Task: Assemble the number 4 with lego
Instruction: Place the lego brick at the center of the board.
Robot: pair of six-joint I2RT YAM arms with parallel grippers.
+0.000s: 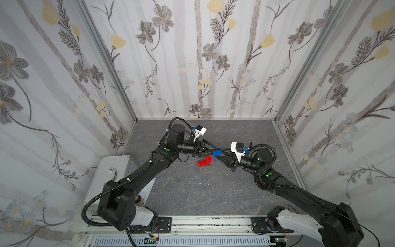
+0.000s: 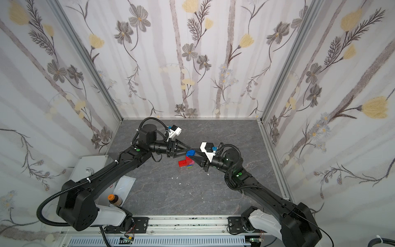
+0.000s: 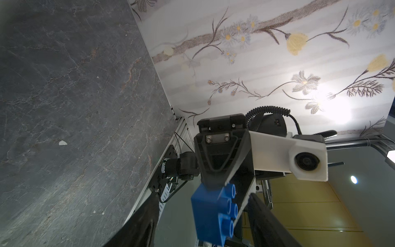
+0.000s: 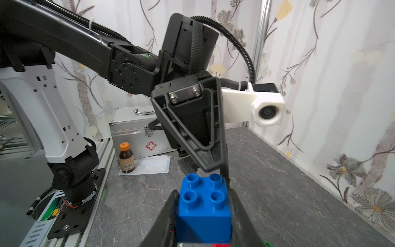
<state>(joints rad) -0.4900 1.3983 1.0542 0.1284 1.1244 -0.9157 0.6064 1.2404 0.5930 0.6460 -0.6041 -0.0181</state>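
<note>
Floral-papered walls (image 1: 192,53) enclose a grey marbled tabletop (image 4: 277,181), where a silver first-aid case (image 4: 132,130), an orange-capped brown bottle (image 4: 126,158) and a clear flat packet (image 4: 149,164) sit close together.

Left wrist view: the blue brick (image 3: 210,216) is blurred and cut by the frame edge. Right wrist view: only a sliver of red brick (image 4: 221,245) shows at the edge, the rest hidden.

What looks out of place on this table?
White scraps lie scattered on the table near the lego. A bottle and first-aid case at its left edge don't belong to the build.
</note>
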